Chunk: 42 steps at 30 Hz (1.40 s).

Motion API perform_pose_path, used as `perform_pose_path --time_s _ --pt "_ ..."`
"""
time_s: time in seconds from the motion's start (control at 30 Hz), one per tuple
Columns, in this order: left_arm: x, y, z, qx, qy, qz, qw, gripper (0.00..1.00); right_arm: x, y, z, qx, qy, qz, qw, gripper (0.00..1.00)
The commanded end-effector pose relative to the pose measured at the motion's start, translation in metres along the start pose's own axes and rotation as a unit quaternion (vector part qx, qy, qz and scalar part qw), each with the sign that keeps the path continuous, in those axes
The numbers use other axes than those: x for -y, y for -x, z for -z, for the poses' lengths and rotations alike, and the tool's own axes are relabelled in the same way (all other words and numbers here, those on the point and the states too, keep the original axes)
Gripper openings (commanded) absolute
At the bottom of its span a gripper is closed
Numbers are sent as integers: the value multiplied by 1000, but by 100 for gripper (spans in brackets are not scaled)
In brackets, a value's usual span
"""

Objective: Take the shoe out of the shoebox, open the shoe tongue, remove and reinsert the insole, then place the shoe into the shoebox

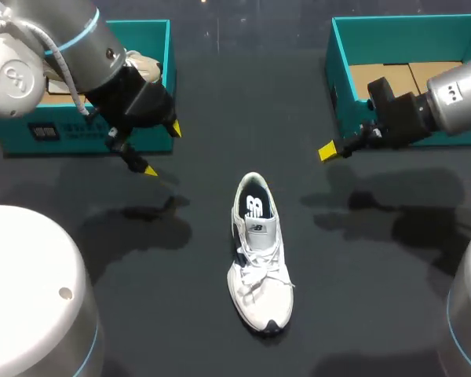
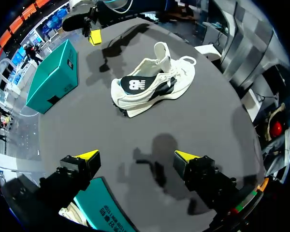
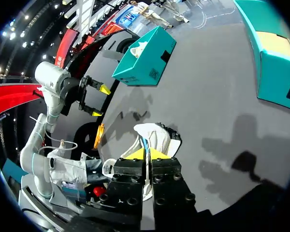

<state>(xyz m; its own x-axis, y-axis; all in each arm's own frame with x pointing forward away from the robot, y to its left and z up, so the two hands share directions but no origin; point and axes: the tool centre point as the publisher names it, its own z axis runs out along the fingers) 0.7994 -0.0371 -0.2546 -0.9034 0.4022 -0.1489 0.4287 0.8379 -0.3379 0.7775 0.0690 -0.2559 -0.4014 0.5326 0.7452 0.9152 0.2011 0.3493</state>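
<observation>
Evidently out of its box, the shoe [image 1: 259,255] stands mid-tabletop [image 1: 220,94], toe toward six o'clock. Left jaws hang wide at its ten o'clock; right jaws, pinched together and empty, at two. Next, likely: steady it and lift the tongue.

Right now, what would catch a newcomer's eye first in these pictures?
A white shoe stands alone on the dark table, toe toward the near edge. Behind it sit two teal boxes, the left shoebox and the right shoebox. The left tool hangs open by its box; the right tool is shut.
</observation>
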Motion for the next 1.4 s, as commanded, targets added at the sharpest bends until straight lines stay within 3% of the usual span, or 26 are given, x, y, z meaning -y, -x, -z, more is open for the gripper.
perform_pose_path --time_s 0.03,0.47,0.57,0.7,0.87,1.0,1.4 --pt "-2 -4 33 -2 0 -1 1000 100 -2 -8 12 79 -61 -58 993 0" --pt "-2 -4 33 -2 0 -1 1000 100 -2 -8 12 79 -61 -58 993 0" --pt "-2 -1 35 -13 -7 -29 999 100 5 -18 0 130 -72 -57 987 0" --pt "-12 3 42 -21 -1 -46 999 100 11 -29 1 213 -74 -67 972 0" --pt "-25 5 55 -27 16 -63 998 100 13 -43 1 268 -72 -56 959 0" --pt "-36 6 67 -45 36 -92 994 100 15 -53 -1 341 -90 -33 935 0" --pt "-39 6 69 -47 33 -93 994 100 15 -53 -1 341 -90 -33 935 0"
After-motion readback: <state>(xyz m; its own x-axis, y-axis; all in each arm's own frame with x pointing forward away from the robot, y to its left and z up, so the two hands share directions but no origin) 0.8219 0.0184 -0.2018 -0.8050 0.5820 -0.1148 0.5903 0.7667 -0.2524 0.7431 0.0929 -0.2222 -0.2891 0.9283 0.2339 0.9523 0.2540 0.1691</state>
